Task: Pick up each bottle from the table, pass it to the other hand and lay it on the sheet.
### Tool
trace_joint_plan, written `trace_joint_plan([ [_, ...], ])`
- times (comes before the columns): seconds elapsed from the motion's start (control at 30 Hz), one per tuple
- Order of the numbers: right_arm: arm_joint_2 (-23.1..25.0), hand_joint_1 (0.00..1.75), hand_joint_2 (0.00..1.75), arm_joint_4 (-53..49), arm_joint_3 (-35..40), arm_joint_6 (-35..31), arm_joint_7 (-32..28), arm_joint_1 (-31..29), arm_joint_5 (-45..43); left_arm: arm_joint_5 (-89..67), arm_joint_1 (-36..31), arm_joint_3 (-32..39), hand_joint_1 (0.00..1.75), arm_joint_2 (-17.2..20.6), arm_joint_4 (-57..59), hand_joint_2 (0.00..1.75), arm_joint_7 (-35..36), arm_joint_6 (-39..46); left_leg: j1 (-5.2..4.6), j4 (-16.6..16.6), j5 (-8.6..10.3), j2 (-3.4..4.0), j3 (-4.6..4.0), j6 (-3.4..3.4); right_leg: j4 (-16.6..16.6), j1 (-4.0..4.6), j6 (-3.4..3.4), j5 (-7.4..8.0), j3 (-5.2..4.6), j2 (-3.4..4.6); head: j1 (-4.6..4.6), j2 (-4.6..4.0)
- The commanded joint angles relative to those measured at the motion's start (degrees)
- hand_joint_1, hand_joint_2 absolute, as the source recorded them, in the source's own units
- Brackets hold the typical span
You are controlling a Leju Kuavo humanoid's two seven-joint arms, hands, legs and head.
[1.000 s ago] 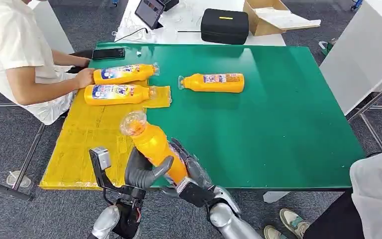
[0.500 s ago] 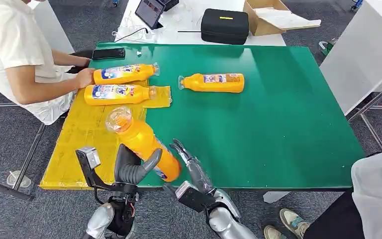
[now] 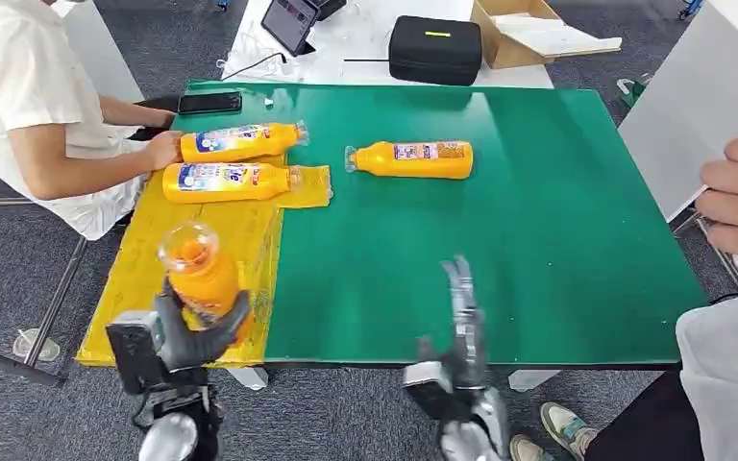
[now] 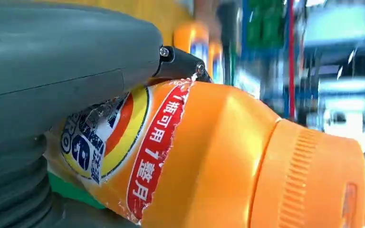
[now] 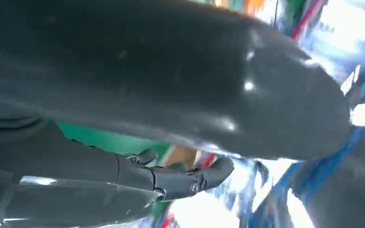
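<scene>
We see the left hand (image 3: pixel 197 331) gripping an orange bottle (image 3: pixel 200 276) upright over the near edge of the yellow sheet (image 3: pixel 168 252). The right hand (image 3: pixel 461 322) holds nothing, fingers straight and apart, over the green table (image 3: pixel 500 230). Two bottles (image 3: pixel 231 180) lie on the sheet's far end, and a person's hand (image 3: pixel 165 150) touches one. A fourth bottle (image 3: pixel 413 158) lies on the table.

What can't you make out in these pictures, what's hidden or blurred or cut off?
- Held bottle: lower body hidden by the left hand in the head view; its base hidden by that hand in the left wrist view.
- Right hand: motion-blurred in the head view.
- Right wrist view: background smeared, unreadable.
- Bottle labels on the yellow sheet: print too small.
</scene>
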Motion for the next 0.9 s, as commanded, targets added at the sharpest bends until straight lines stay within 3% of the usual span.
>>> trace_joint_plan([
  [0.03, -0.4, 0.00, 0.00, -12.1, -13.7, 0.7, -1.3, 3.0, 0.6, -39.1, -6.0, 4.3, 1.75, 6.1, 13.3, 1.75, 13.1, 9.9, -0.08, -0.1, 0.03, -0.09, 0.18, 0.04, 0.0, -0.05, -0.07, -0.04, 0.17, -0.16, 0.00, 0.00],
  [0.1, -0.4, 0.00, 0.00, -12.0, -13.4, 0.5, -1.3, 2.8, 0.7, -39.4, -6.9, 4.5, 1.75, 6.2, 15.3, 1.75, 12.8, 9.9, -0.08, -0.1, 0.01, -0.10, 0.26, 0.05, 0.0, -0.05, -0.09, -0.07, 0.25, -0.19, 0.00, 0.00],
  [0.17, 2.3, 0.00, 0.00, -12.9, -13.4, -0.2, -1.3, 0.9, 5.7, -41.8, -13.6, 7.2, 1.75, 5.1, 27.6, 1.75, 9.9, 11.7, -0.09, -0.2, 0.05, -0.13, 0.37, 0.04, -0.1, -0.06, -0.12, -0.04, 0.36, -0.22, 0.00, 0.00],
  [0.33, 2.9, 0.00, 0.00, -13.8, -14.6, -0.2, -1.3, 0.9, 5.0, -43.9, -15.0, 6.3, 1.75, 4.9, 28.1, 1.75, 11.0, 11.3, -0.01, 0.0, 0.18, -0.10, 0.12, -0.06, 0.0, 0.02, -0.21, 0.14, 0.07, -0.10, 0.02, 0.00],
  [0.4, 2.2, 0.00, 0.00, -12.9, -13.6, -0.2, -1.3, 0.5, 3.8, -49.5, -15.6, 4.9, 1.75, 6.0, 29.7, 1.75, 14.5, 11.6, -0.03, -0.1, 0.23, -0.13, 0.20, -0.01, 0.0, 0.01, -0.20, 0.12, 0.16, -0.14, 0.00, 0.02],
  [0.5, 1.1, 0.00, 0.00, -10.2, -11.0, -0.2, -1.3, -1.3, 2.8, -55.0, -18.9, 2.1, 1.75, 7.7, 36.7, 1.75, 17.8, 6.1, -0.01, -0.1, 0.17, -0.01, 0.34, 0.01, 0.0, 0.04, -0.24, 0.10, 0.30, -0.06, 0.00, 0.00],
  [0.63, 0.2, 0.00, 0.00, -6.9, -7.7, -0.2, -1.3, -3.9, 1.9, -55.4, -23.3, -0.3, 1.75, 6.9, 45.9, 1.75, 15.7, 1.4, -0.02, -0.1, 0.23, -0.04, 0.33, -0.01, 0.0, 0.02, -0.25, 0.15, 0.30, -0.07, 0.00, 0.00],
  [0.73, -0.3, 0.00, 0.00, -4.8, -4.8, -0.2, -1.3, -5.5, 1.0, -56.5, -26.1, -3.6, 1.61, 6.2, 50.7, 1.75, 14.4, -3.1, 0.01, -0.1, 0.24, -0.04, 0.26, -0.01, 0.0, 0.04, -0.23, 0.17, 0.24, -0.07, 0.00, 0.02],
  [0.77, -0.5, 0.00, 0.00, -4.2, -4.0, -0.2, -1.3, -6.0, 0.5, -56.7, -27.2, -4.7, 1.43, 6.2, 52.3, 1.75, 13.8, -6.3, 0.02, 0.0, 0.24, -0.06, 0.16, -0.02, 0.0, 0.05, -0.20, 0.18, 0.14, -0.05, 0.00, 0.00],
  [0.8, -0.5, 0.00, 0.00, -3.8, -3.6, -0.2, -1.3, -6.2, 0.4, -56.6, -27.6, -5.0, 0.65, 6.1, 52.8, 1.75, 13.8, -7.6, 0.00, -0.1, 0.23, -0.05, 0.27, 0.00, 0.0, 0.05, -0.23, 0.16, 0.25, -0.08, 0.00, 0.00],
  [0.83, -0.7, 0.00, 0.00, -3.5, -3.0, -0.2, -1.3, -6.4, 0.0, -56.3, -28.3, -5.6, 0.52, 6.1, 53.8, 1.75, 13.4, -10.5, 0.02, -0.1, 0.24, -0.04, 0.19, -0.01, 0.0, 0.05, -0.20, 0.17, 0.18, -0.04, 0.00, 0.00],
  [0.87, -0.8, 0.00, 0.00, -3.1, -2.6, -0.2, -1.3, -6.6, -0.5, -56.7, -28.8, -6.5, 0.24, 6.4, 54.4, 1.75, 13.1, -12.4, -0.01, -0.1, 0.23, -0.03, 0.30, 0.01, 0.0, 0.04, -0.23, 0.15, 0.27, -0.07, -0.02, 0.00],
  [0.9, -0.8, 0.00, 1.75, -3.1, -2.5, -0.2, -1.3, -6.7, -0.8, -56.5, -29.1, -6.8, 0.02, 6.5, 54.7, 1.75, 13.1, -13.6, 0.00, -0.1, 0.25, -0.05, 0.24, 0.00, 0.0, 0.04, -0.21, 0.16, 0.24, -0.08, 0.00, 0.02],
])
